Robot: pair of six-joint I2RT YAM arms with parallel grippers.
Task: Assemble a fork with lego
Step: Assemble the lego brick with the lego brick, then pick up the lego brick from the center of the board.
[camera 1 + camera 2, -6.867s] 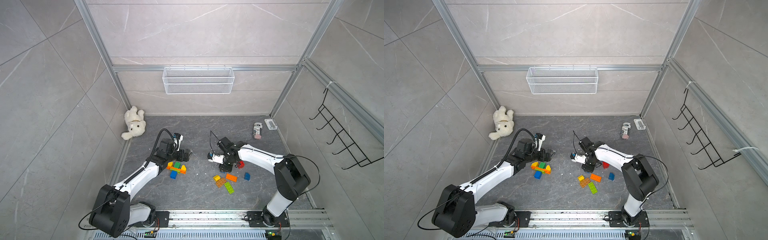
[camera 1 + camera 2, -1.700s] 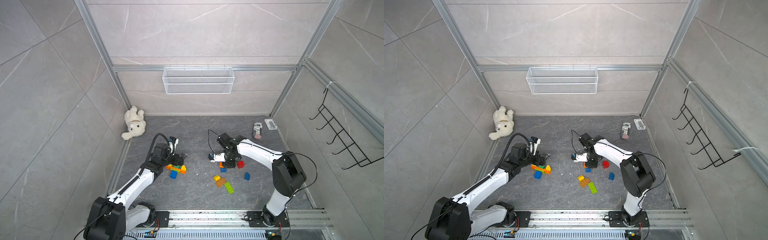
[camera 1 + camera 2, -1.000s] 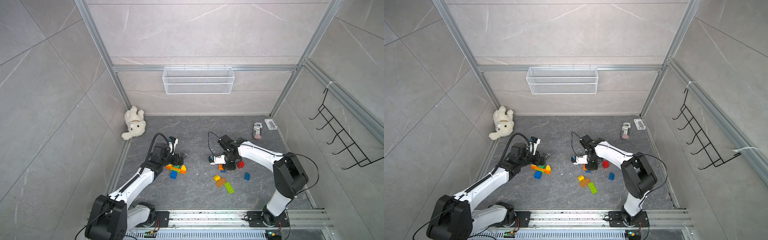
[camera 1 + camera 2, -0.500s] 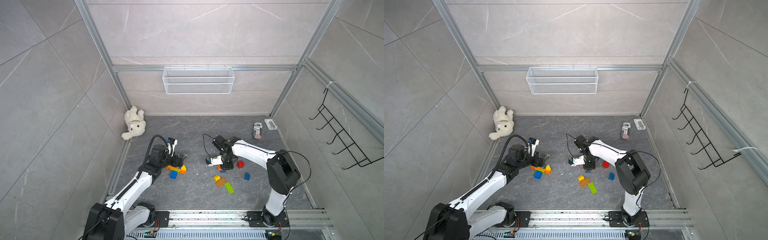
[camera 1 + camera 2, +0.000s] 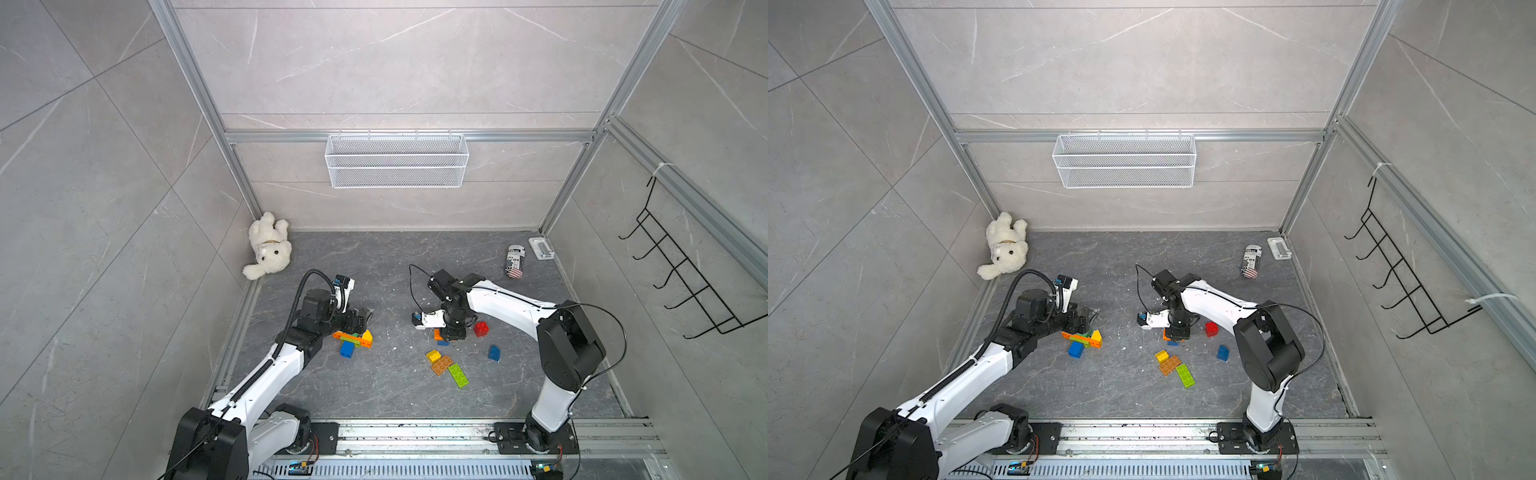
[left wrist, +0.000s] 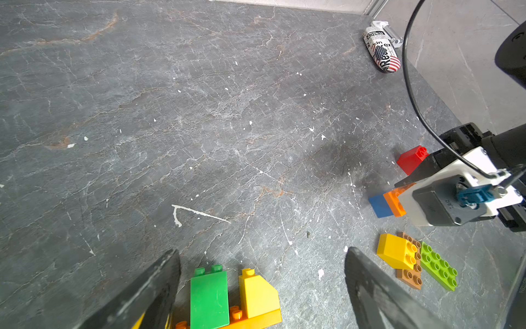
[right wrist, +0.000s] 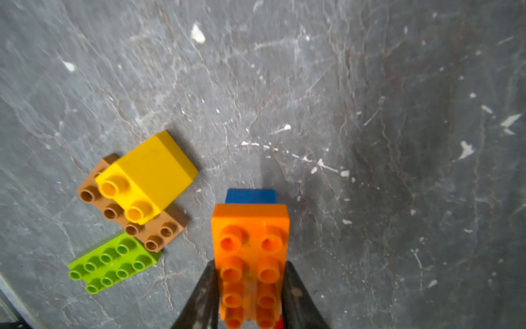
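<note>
Sitting clamped within right claw (image 7: 250, 266): orange brick (image 7: 250, 228)

I have bare table (image 5: 390, 282) to pass through at the middle and back. Toward the rail (image 5: 415, 432), the yellow brick (image 5: 432, 355), brown plate (image 5: 442, 365) and lime plate (image 5: 458, 375) block me; a red brick (image 5: 481, 328) and blue brick (image 5: 493, 353) sit further right.

I see the dark grey bench (image 5: 395, 270) carrying a white teddy bear (image 5: 269, 248) in one far corner and a printed can (image 5: 515, 261) lying near the other. Scattered nearer me are a red brick (image 5: 481, 328), a blue brick (image 5: 493, 353), a lime plate (image 5: 458, 375) just beside a brown plate (image 5: 441, 365) — and a joined orange, green and yellow cluster (image 5: 357, 340).
</note>
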